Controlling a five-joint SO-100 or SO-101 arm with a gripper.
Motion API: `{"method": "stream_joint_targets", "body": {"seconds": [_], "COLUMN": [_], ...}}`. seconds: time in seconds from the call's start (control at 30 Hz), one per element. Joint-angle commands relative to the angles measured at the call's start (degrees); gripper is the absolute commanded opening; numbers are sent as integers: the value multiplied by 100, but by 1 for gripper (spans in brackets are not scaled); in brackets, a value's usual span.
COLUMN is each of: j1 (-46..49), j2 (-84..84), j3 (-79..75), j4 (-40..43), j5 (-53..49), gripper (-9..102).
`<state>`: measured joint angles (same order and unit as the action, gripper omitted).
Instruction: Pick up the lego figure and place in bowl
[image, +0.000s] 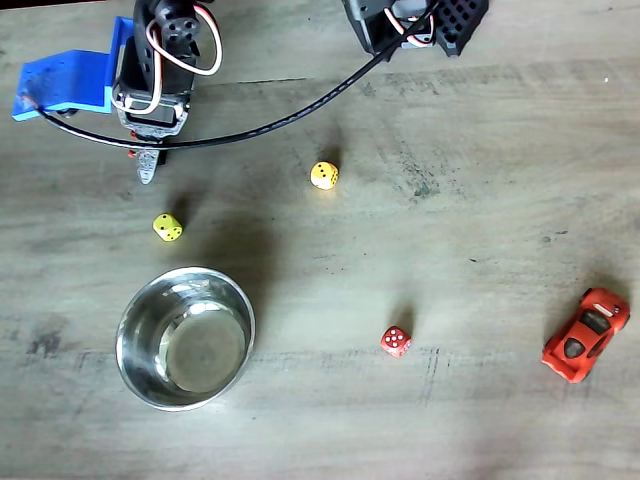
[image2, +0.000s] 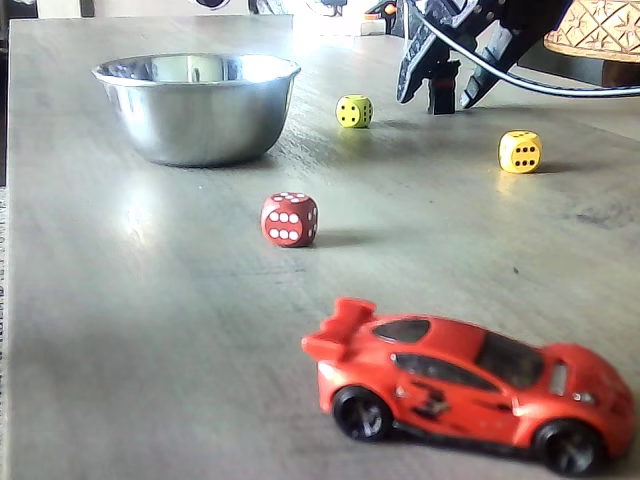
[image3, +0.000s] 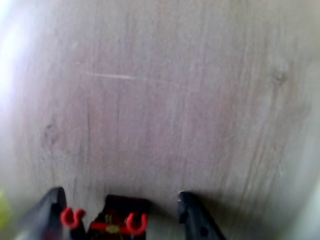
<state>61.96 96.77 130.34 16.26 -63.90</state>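
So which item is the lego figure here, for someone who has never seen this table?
Start at the steel bowl; in that fixed view the arm stands above it. The lego figure sits between the tips of its claw. Unlike the dice and the red car, it is black-bodied with red hook hands.

Black arm (image: 165, 60), blue bracket (image: 70, 80), looping black cable (image: 280, 120) (red-white wires too).
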Motion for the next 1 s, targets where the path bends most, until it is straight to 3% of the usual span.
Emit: {"method": "stream_joint_targets", "body": {"seconds": [0.0, 0.97], "j1": [-44, -202], "j2": [53, 97], "j3": [-325, -272], "j4": [-70, -70], "j5": [-53, -53], "gripper": [26, 26]}}
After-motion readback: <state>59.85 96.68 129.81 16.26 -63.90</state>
